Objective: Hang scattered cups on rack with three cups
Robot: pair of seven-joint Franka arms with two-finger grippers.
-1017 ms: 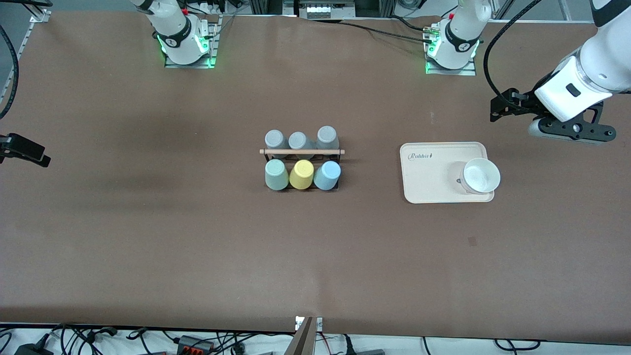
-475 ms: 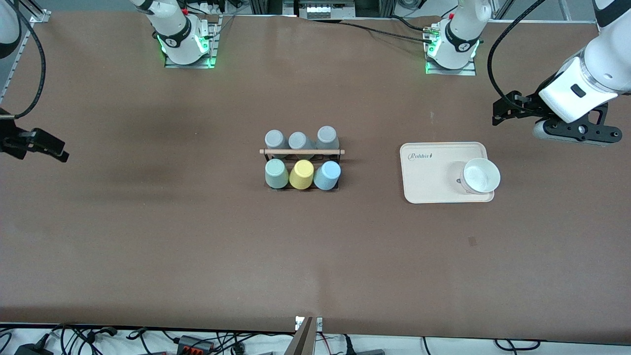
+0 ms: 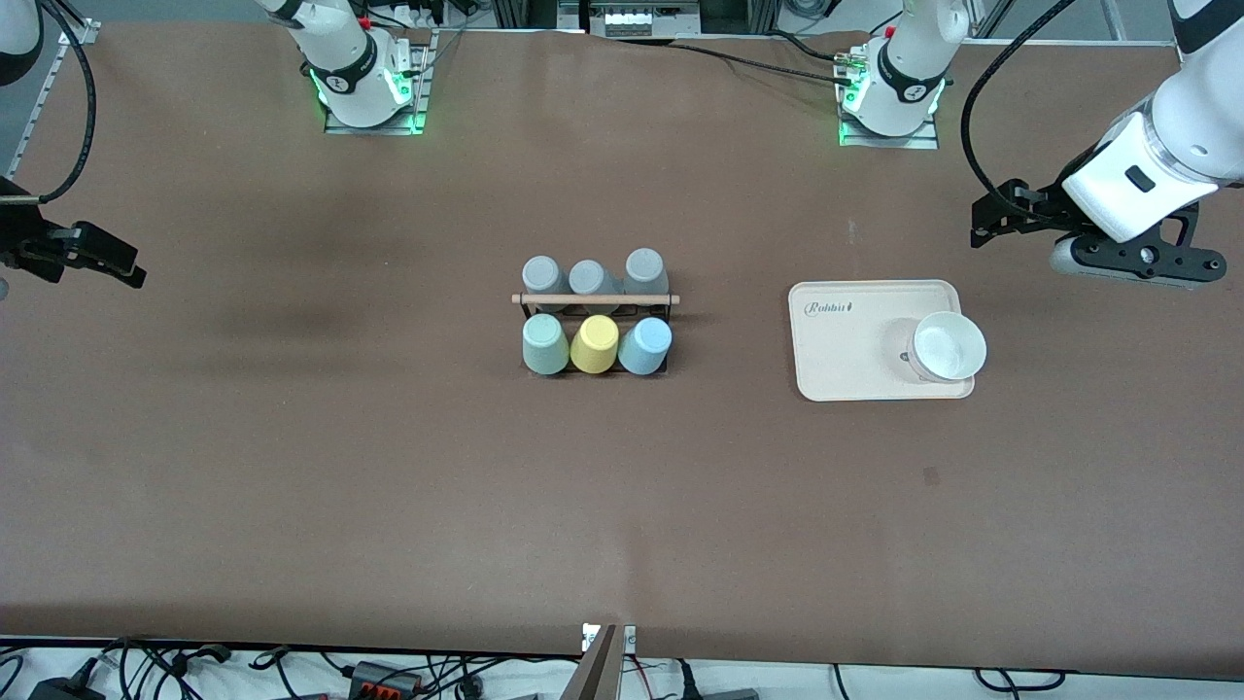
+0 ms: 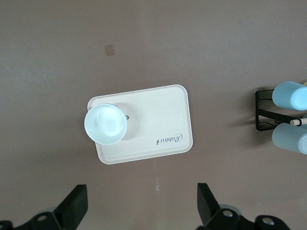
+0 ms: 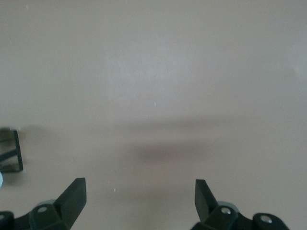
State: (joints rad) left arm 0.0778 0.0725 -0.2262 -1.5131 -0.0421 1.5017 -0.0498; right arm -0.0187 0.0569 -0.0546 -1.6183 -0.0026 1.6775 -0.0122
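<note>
1. Rack [image 3: 595, 331] at middle of table [image 3: 389, 467], black wire frame, light wooden rod [image 3: 595, 298] across top.
2. Six cups upside down on rack pegs, two rows of three.
3. Row nearer front camera: mint green cup [image 3: 544, 343] toward right arm's end, yellow cup [image 3: 594, 343] in middle, light blue cup [image 3: 645, 345] toward left arm's end.
4. Row farther from front camera: three grey cups [image 3: 589, 277], just past the rod.
5. Cream tray [image 3: 846, 340] on table between rack and left arm's end, well apart from rack; white bowl [image 3: 948, 346] on tray, at its end toward left arm's end.
6. Left gripper [image 3: 993, 222] up in air over table edge at left arm's end, beside tray corner; jaws spread wide, nothing between. Well apart from rack and cups.
7. Left wrist view: fingers [image 4: 73, 207] wide apart, tray [image 4: 158, 115] and bowl [image 4: 105, 124] below, light blue cup [image 4: 290, 95] and rack end [image 4: 264, 111] at picture edge.
8. Right gripper [image 3: 92, 255] over table edge at right arm's end, jaws spread wide, empty. Well apart from rack.
9. Right wrist view: fingers [image 5: 74, 196] wide apart over bare table [image 5: 158, 96]; bit of rack frame [image 5: 12, 151] at picture edge.
</note>
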